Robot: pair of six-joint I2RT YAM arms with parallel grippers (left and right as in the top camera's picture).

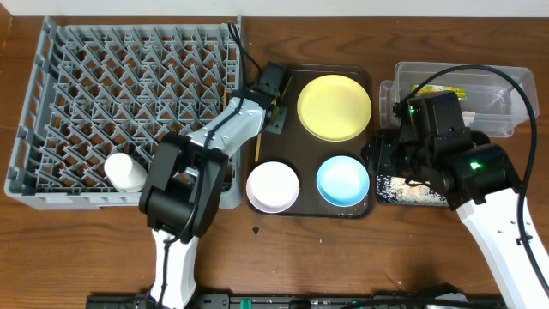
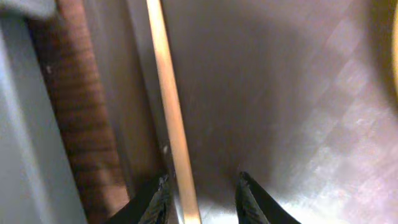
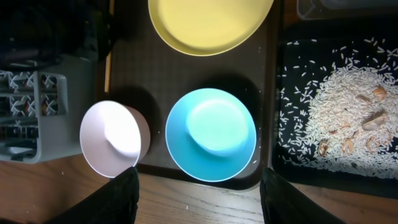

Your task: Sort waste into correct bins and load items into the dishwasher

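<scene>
A wooden chopstick [image 2: 174, 118] lies along the left edge of the brown tray [image 1: 304, 154]; it also shows as a thin chopstick [image 1: 256, 148] from overhead. My left gripper [image 2: 202, 183] is open and straddles it low down, the left finger close to the stick and a gap on the right; overhead this left gripper [image 1: 271, 110] sits beside the dish rack [image 1: 51, 103]. My right gripper [image 3: 199, 190] is part open and holds nothing, high over the tray's front edge. On the tray are the yellow plate [image 1: 334, 106], pink bowl [image 1: 273, 186] and blue bowl [image 1: 343, 180]. A white cup [image 1: 124, 170] stands in the rack.
The black tray [image 3: 278, 168] to the right of the brown tray holds scattered rice [image 3: 348, 112]. Behind it stands the clear tub [image 1: 502, 112] with a green-and-yellow wrapper [image 1: 450, 93] inside. My right arm [image 1: 480, 180] covers part of the black tray from overhead.
</scene>
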